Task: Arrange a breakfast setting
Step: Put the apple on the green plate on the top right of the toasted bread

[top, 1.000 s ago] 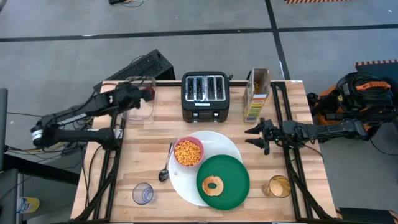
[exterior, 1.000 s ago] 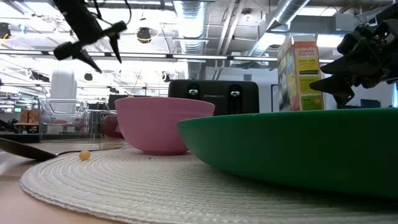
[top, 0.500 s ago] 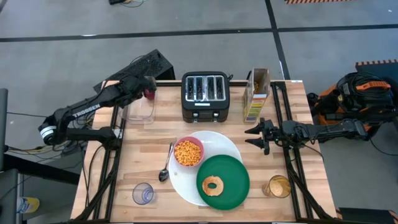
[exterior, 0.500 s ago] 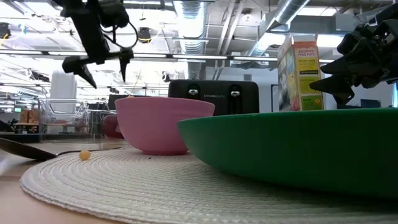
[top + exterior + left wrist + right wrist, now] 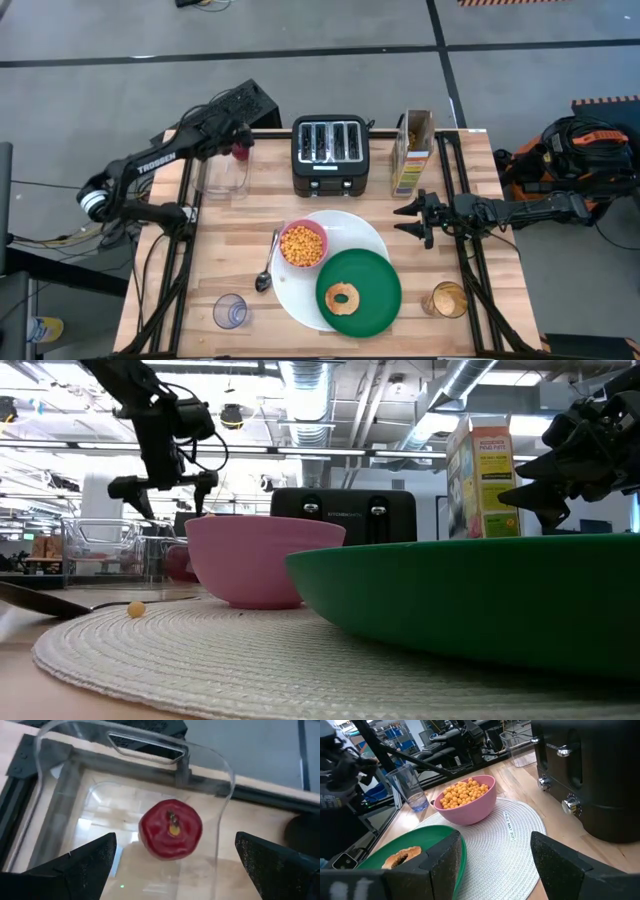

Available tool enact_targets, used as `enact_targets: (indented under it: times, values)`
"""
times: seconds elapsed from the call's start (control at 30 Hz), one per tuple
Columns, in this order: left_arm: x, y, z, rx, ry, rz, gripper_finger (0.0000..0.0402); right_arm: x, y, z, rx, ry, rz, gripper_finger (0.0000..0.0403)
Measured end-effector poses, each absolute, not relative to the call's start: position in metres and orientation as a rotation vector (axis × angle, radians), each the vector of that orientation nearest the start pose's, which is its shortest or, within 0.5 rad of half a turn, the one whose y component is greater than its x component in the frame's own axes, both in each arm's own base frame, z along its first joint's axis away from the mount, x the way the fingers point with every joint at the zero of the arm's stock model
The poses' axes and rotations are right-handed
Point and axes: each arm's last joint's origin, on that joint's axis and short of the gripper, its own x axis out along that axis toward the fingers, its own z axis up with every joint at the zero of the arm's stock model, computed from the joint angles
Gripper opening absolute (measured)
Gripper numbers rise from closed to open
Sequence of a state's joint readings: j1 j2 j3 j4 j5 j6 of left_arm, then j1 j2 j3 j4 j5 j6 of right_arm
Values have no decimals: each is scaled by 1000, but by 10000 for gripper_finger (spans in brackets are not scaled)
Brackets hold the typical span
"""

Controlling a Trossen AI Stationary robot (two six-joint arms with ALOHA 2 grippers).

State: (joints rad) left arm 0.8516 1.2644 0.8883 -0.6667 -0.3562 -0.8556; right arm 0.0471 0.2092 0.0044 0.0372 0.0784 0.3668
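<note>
A: Where is the left gripper (image 5: 240, 140)?

B: It hangs up in the air over the clear container (image 5: 224, 168), near the far left corner of the table (image 5: 230, 255). Its two fingers (image 5: 85, 862) are spread wide, with nothing between them.

A: What is in the container?

B: A small red fruit (image 5: 171, 828). It sits at the bottom, right under the spread fingers, and nothing touches it.

A: And the right gripper (image 5: 412, 218)?

B: It waits by the right edge of the table, near the cereal box (image 5: 413, 150). Its fingers (image 5: 445, 862) are spread too, and it holds nothing.

A: Where is the rest of the breakfast?

B: In the middle, toward the near edge. The big white place mat lies flat. The pink bowl (image 5: 303, 244) sits on its left part, full of orange cereal (image 5: 466, 791). The green plate (image 5: 380, 290) rests over the white place mat's near right part, with the ring bagel (image 5: 343, 297) on it. The metal spoon (image 5: 268, 265) lies just left of the white place mat.

A: Anything else on the table?

B: The black toaster (image 5: 331, 153) stands by the far edge. An empty glass (image 5: 229, 311) is near the near left corner, and a glass with something orange-brown (image 5: 448, 299) is near the near right corner.
</note>
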Motion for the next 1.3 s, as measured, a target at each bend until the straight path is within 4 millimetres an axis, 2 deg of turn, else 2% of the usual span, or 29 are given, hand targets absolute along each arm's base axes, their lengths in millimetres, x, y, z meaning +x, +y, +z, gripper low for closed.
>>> enact_targets:
  times: [0.23, 0.77, 1.3]
  values:
    - [143, 202, 226, -999, 618, 1469, 394, 109, 3, 151, 355, 160, -62, 260]
    - [150, 219, 201, -1016, 695, 1438, 394, 109, 3, 151, 355, 159, -61, 260]
    - [138, 229, 199, -987, 714, 1432, 394, 109, 3, 151, 355, 159, -61, 260]
